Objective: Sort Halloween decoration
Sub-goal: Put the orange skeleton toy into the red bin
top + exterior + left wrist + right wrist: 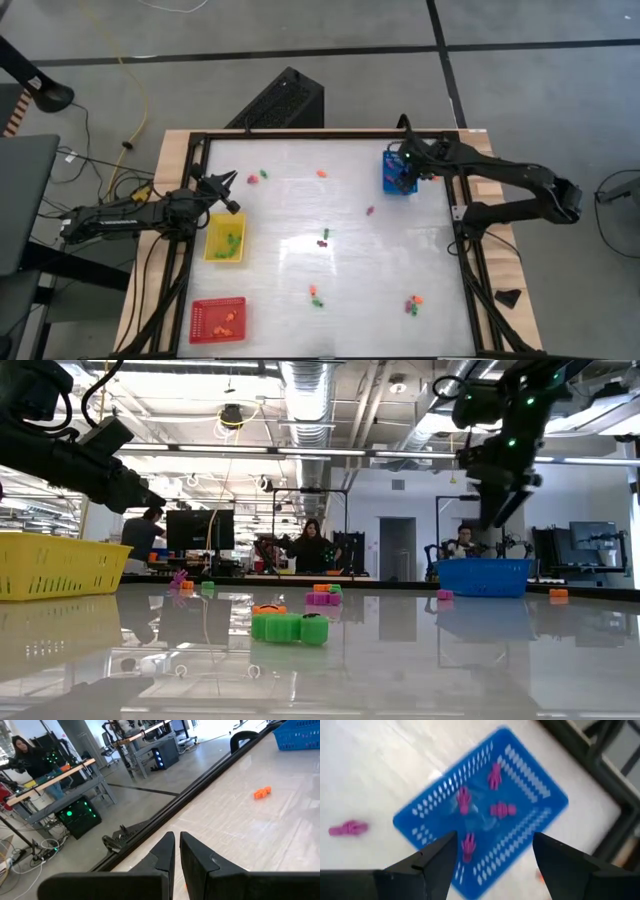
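Over the blue tray at the table's far right corner hangs the right gripper, its fingers wide apart and holding nothing. Four purple pieces lie inside that tray. More little orange, green and purple pieces are scattered on the table. Beyond the yellow tray waits the left gripper, fingers pressed together.
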You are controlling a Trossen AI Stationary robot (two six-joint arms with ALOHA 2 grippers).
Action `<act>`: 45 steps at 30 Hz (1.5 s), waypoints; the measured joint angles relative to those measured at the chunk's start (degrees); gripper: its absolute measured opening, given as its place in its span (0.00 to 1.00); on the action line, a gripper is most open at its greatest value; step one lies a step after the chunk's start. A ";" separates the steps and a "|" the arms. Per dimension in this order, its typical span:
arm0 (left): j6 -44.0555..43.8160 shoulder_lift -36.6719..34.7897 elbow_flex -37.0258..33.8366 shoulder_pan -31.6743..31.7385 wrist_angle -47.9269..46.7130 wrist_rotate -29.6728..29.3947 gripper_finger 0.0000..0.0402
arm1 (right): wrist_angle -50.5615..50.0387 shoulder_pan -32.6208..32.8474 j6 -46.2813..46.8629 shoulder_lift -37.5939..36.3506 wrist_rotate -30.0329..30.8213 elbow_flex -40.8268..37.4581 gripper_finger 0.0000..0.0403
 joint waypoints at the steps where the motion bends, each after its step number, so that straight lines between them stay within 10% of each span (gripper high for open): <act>1: -0.02 0.02 0.00 0.01 0.00 0.00 0.04 | -1.69 0.45 1.30 -0.40 0.08 0.00 0.72; 11: 0.00 0.02 0.00 0.00 0.00 -0.02 0.04 | 4.39 12.28 3.20 -0.76 -0.75 0.00 0.72; 24: -0.02 0.00 0.00 0.02 0.00 -0.02 0.04 | 58.63 24.43 -5.66 17.68 -1.60 -3.72 0.72; 32: -0.01 0.01 0.00 0.02 0.00 -0.02 0.04 | 35.49 32.36 5.43 18.24 -15.26 -3.76 0.72; 45: 0.01 0.01 0.00 0.02 0.00 -0.01 0.04 | 14.83 73.12 41.09 9.30 -22.56 -3.72 0.72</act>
